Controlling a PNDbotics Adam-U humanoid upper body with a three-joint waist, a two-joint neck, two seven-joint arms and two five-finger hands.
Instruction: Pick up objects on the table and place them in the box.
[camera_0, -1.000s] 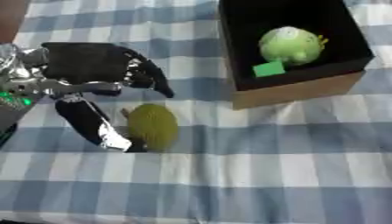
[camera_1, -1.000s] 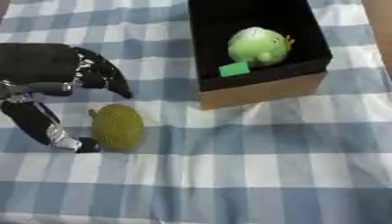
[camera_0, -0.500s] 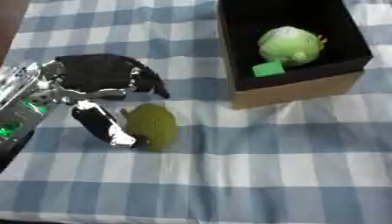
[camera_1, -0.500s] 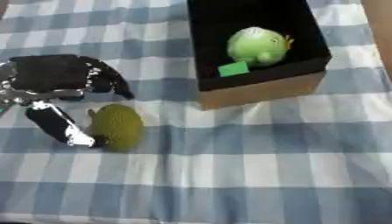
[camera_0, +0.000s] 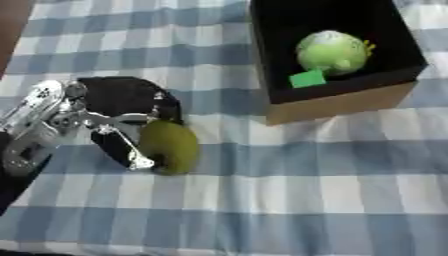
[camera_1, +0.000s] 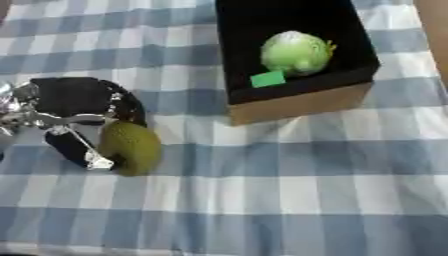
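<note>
An olive-green oval fruit (camera_0: 171, 146) lies on the blue-and-white checked cloth (camera_0: 289, 195), left of centre. My left hand (camera_0: 122, 102) reaches in from the left and sits against the fruit, thumb (camera_0: 118, 149) along its left side and fingers (camera_0: 168, 107) curled over its far end. The open cardboard box (camera_0: 337, 102) with a black inside stands at the upper right. In it lie a light green round object (camera_0: 332, 50) and a small green square piece (camera_0: 307, 78). My right hand shows in neither view.
The checked cloth covers the whole table. A brown strip shows at the top left corner (camera_0: 13, 25) beyond the cloth. The box stands a short way to the right of the fruit and behind it.
My left hand has closed in on the fruit: thumb and fingers now touch it, where a gap showed before. The whole picture has not shifted.
</note>
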